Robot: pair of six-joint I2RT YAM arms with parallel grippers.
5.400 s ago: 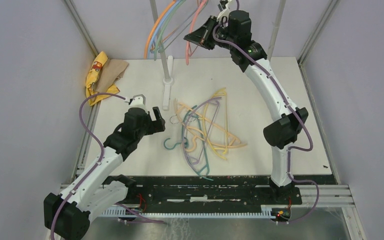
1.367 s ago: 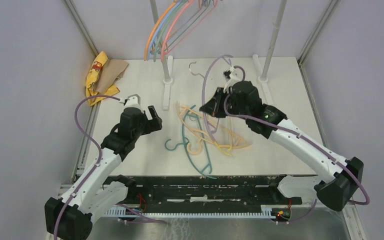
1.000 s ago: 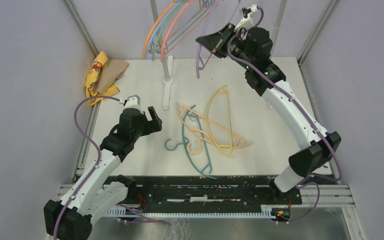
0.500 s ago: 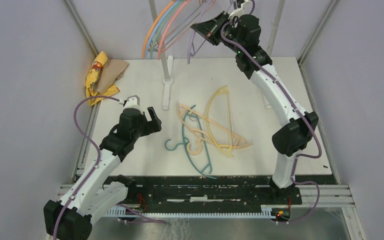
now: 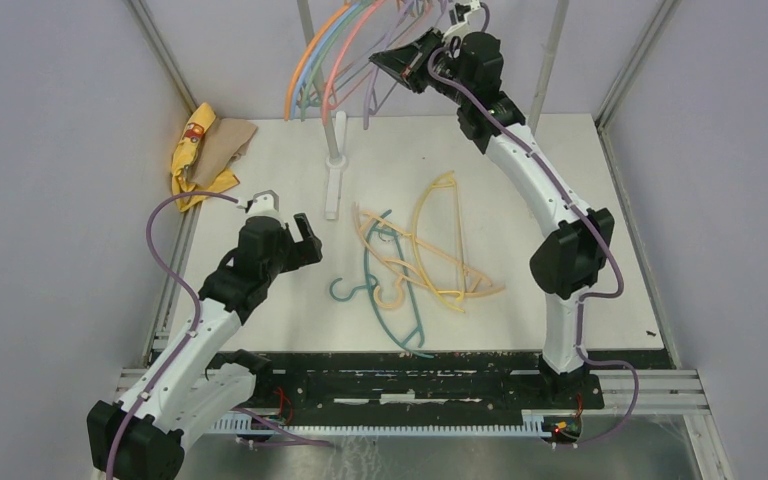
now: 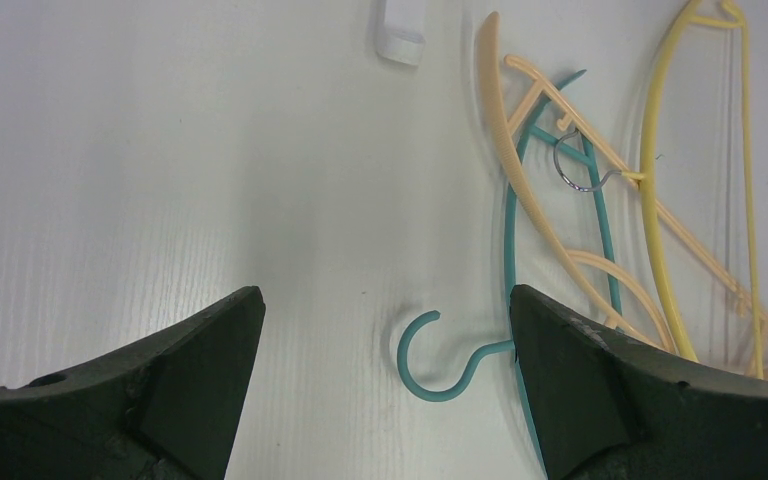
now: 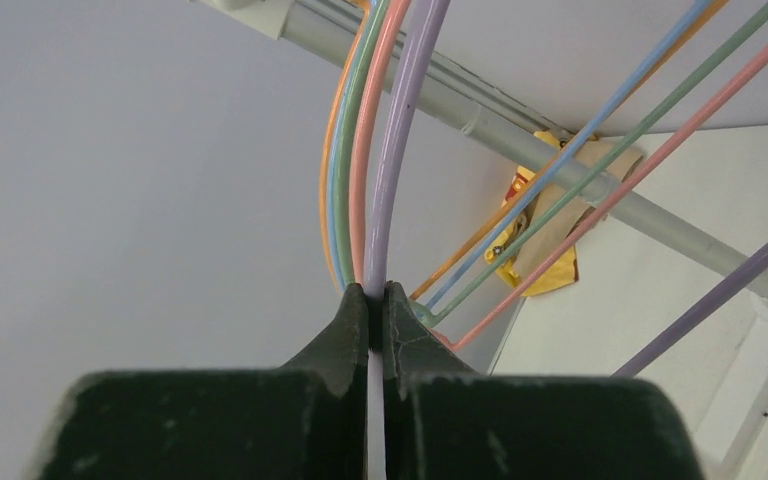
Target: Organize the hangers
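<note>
My right gripper [image 5: 400, 62] is raised at the top of the rack and shut on a purple hanger [image 7: 405, 140], which hangs beside the orange, blue, green and pink hangers [image 5: 312, 70] on the rail. On the table lie a teal hanger [image 5: 392, 300], a peach hanger [image 5: 388, 250] and a yellow hanger [image 5: 438, 245], tangled together. My left gripper [image 5: 308, 237] is open and empty, low over the table just left of the teal hanger's hook [image 6: 430, 360]; the hook lies between its fingers in the left wrist view.
A grey rack pole with a white foot [image 5: 336, 170] stands behind the pile; a second pole [image 5: 548, 50] stands at the right. A yellow cloth and brown paper [image 5: 205, 145] lie at the table's far left corner.
My right arm picked the purple hanger off the table pile, lifted it to the rail and moved it left toward the hanging hangers. The left arm has barely moved.
</note>
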